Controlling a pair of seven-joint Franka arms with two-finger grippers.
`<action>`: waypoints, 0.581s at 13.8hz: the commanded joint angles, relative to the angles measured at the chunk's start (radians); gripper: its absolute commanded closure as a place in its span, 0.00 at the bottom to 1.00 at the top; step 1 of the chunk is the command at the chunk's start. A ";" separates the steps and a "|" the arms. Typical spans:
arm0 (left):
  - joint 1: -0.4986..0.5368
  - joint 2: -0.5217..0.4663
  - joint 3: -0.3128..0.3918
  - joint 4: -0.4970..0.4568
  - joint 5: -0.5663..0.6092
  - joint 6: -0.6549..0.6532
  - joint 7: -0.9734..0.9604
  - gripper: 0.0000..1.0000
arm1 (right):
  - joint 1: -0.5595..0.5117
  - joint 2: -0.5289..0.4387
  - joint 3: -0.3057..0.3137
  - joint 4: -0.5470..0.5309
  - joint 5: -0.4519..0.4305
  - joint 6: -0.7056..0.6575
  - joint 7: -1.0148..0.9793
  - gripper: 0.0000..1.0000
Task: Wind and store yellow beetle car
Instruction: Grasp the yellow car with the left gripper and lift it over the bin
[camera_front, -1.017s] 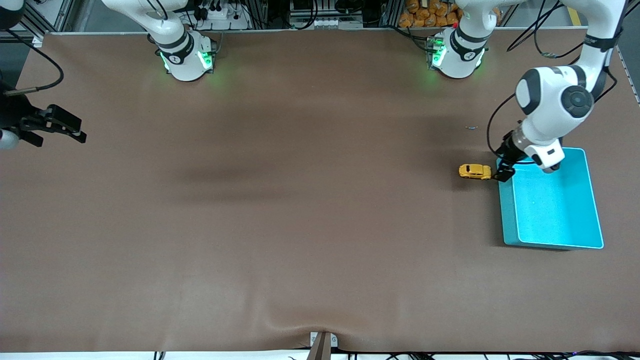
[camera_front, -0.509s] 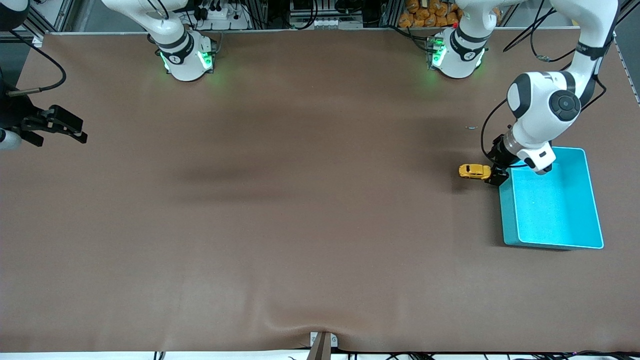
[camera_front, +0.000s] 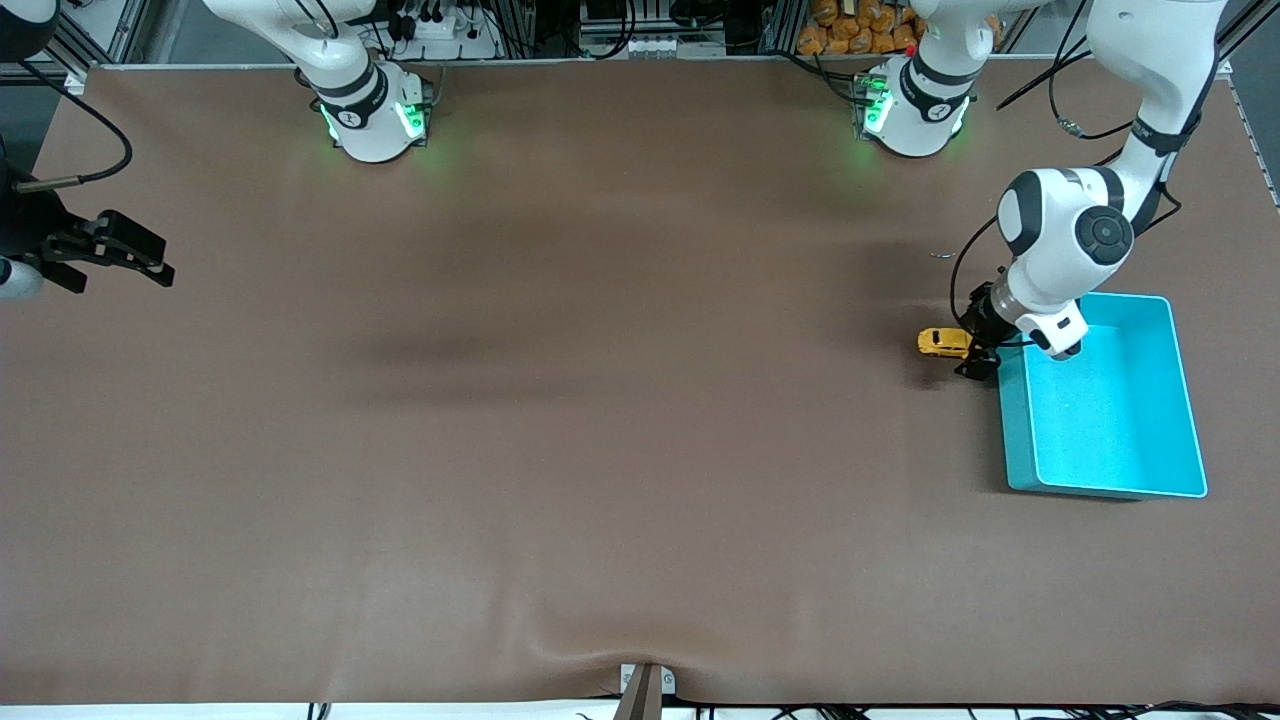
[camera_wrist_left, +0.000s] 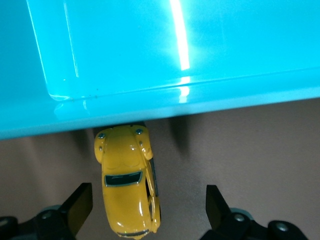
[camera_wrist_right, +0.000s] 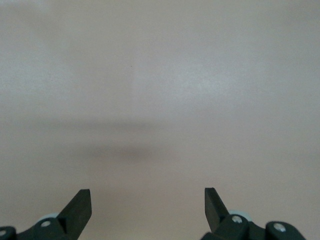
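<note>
Front view: car (camera_front: 943, 343) on counter (camera_front: 600, 450), beside bin (camera_front: 1015, 440); left end effector (camera_front: 975, 350) over it; right end effector (camera_front: 125, 255) waits, wide.
Left wrist view: fingers (camera_wrist_left: 80, 205) wide, car off-centre; centre before you pinch.

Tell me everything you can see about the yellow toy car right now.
The yellow toy car is tiny, glossy and beetle-shaped, with dark windows, likely painted metal or plastic. It stands upright on its wheels on the brown table, one end right beside the turquoise bin; contact is unclear. It sits between the open left gripper's fingers, nearer one, neither touching it.
</note>
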 joint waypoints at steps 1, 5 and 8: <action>0.002 0.013 -0.003 -0.007 0.024 0.022 -0.026 0.00 | 0.005 -0.017 0.000 -0.015 -0.014 0.007 0.021 0.00; -0.006 0.018 -0.004 -0.009 0.025 0.022 -0.024 0.16 | 0.006 -0.017 0.000 -0.015 -0.014 0.008 0.020 0.00; 0.005 0.005 -0.006 -0.017 0.025 0.018 -0.104 1.00 | 0.005 -0.017 0.000 -0.015 -0.014 0.008 0.020 0.00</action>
